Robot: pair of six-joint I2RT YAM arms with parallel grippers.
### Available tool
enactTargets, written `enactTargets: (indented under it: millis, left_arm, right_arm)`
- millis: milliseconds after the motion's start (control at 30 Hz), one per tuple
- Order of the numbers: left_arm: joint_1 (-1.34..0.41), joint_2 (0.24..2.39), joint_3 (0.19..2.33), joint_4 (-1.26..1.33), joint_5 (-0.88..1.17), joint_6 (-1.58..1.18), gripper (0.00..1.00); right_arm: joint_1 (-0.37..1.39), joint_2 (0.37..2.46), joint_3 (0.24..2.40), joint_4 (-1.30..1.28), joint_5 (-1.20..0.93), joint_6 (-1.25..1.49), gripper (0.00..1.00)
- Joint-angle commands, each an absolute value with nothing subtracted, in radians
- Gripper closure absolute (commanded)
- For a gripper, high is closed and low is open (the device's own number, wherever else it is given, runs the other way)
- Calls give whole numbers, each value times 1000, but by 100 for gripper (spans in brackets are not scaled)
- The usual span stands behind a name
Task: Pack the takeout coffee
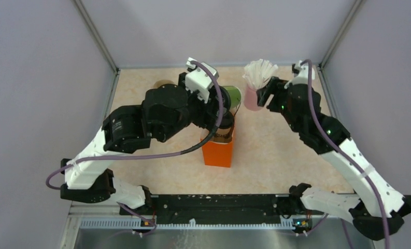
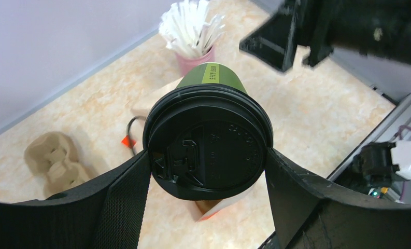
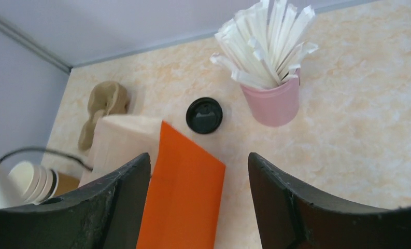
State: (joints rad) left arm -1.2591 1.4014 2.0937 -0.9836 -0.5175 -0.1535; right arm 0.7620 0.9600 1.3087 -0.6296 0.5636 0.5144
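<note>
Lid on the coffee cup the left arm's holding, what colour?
Black lid on the olive-green takeout coffee; best in the left wrist view.

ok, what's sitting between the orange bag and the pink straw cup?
A round black lid lies flat on the table, between the orange bag and the pink straw cup; the right wrist view shows it.

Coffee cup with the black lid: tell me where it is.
The coffee cup is in the left gripper, over the orange bag mid-table in the top view, just left of the pink straw cup.
</note>
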Motion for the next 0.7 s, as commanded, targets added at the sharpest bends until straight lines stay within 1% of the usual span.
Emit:
enactTargets:
  millis: [0, 67, 167, 200, 267, 333, 467, 500, 600, 667]
  left_arm:
    - [-1253, 1346, 2075, -1074, -578, -175, 30]
    - [-1253, 1325, 2072, -1102, -591, -198, 30]
    - [-1253, 1275, 2030, -1075, -583, -200, 30]
    - [-1253, 1265, 2022, -1069, -582, -200, 30]
    - [-1253, 1262, 2023, -1072, -574, -197, 30]
    - [-1252, 1273, 2032, -1092, -561, -192, 30]
    - [-1252, 1308, 2063, -1139, -542, -176, 30]
    - [-1252, 1312, 2063, -1142, -541, -171, 30]
    - [-1251, 1319, 2056, -1145, -535, -158, 30]
    - [-1252, 1322, 2047, -1148, -535, -156, 29]
  right_arm:
    - [526, 1035, 1362, -448, 206, 479, 35]
    - [429, 1094, 1397, -438, 95, 466, 37]
    - [345, 1195, 1445, -399, -136, 386, 37]
    - [323, 1235, 1479, -404, -193, 359, 39]
    - [283, 1313, 1544, -418, -282, 319, 41]
    - [244, 1408, 1609, -415, -424, 301, 43]
    - [234, 1583, 1772, -498, -687, 209, 44]
    - [234, 1621, 1811, -544, -731, 182, 45]
    - [245, 1734, 1978, -765, -760, 64, 46]
    - [258, 1773, 2040, -834, -777, 8, 46]
